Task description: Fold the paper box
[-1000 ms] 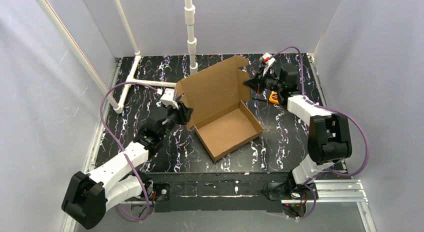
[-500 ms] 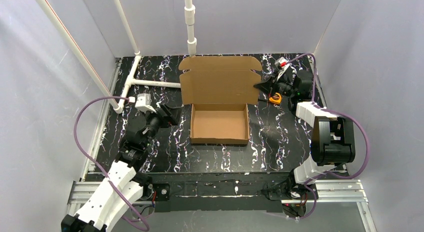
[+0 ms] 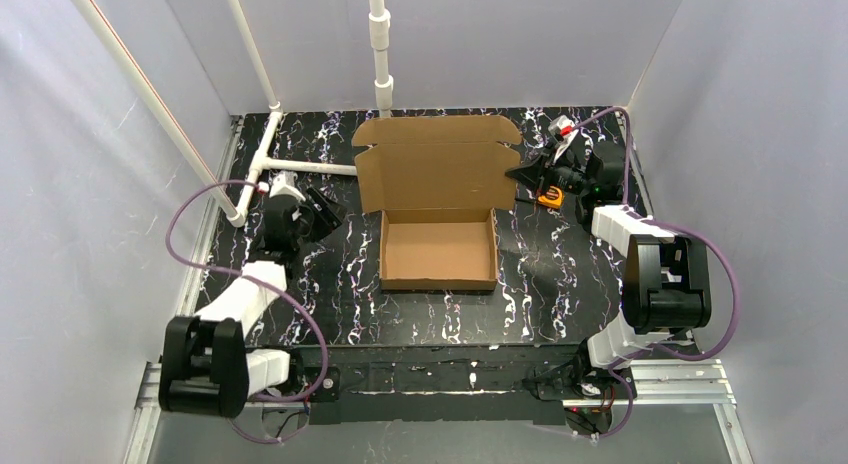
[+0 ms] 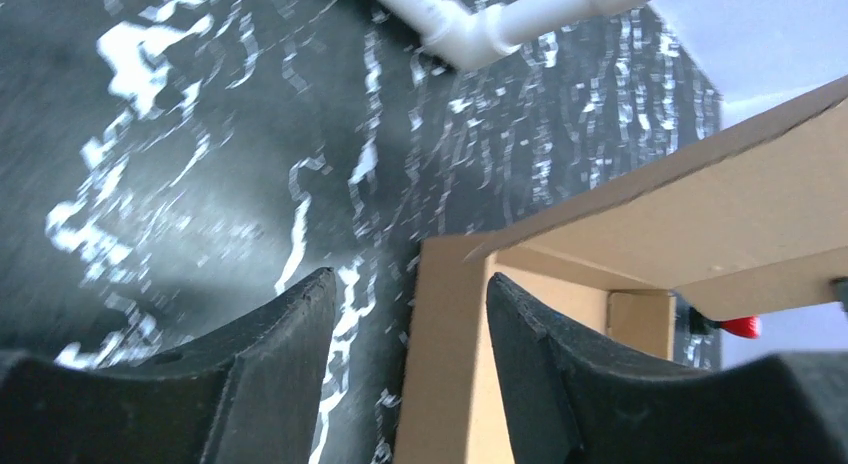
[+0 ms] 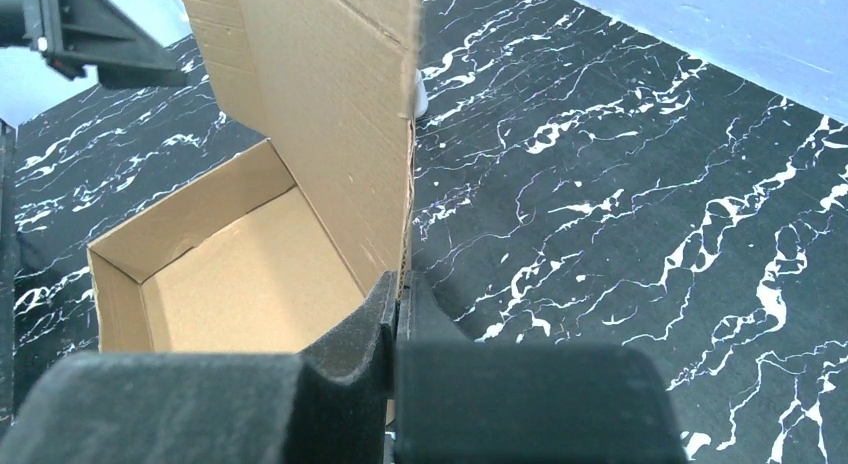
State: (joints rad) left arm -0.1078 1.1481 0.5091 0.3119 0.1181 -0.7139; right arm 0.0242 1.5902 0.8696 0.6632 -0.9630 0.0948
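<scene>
Paper box [image 3: 438,252] mid-worktop [image 3: 560,274], nearer the far edge, tray open upward, lid [image 3: 437,174] standing upright along its far side. Pinched tight on the lid's right edge: right gripper [image 3: 516,172], orange tape measure [image 3: 548,196] just beside it. Left gripper [image 3: 322,212] released, jaws apart, near the tray's left wall, not touching.

A robotics lab cell is being shown: a black marbled tabletop [image 3: 560,284] is boxed in by plain pale panels [image 3: 100,184] at left, top and right. White plastic pipes [image 3: 380,54] are seen rigged at upper left and top centre, aluminium rails [image 3: 680,382] at bottom right, and a left arm [image 3: 245,289] and right arm [image 3: 660,284] are bolted along the bottom edge.
</scene>
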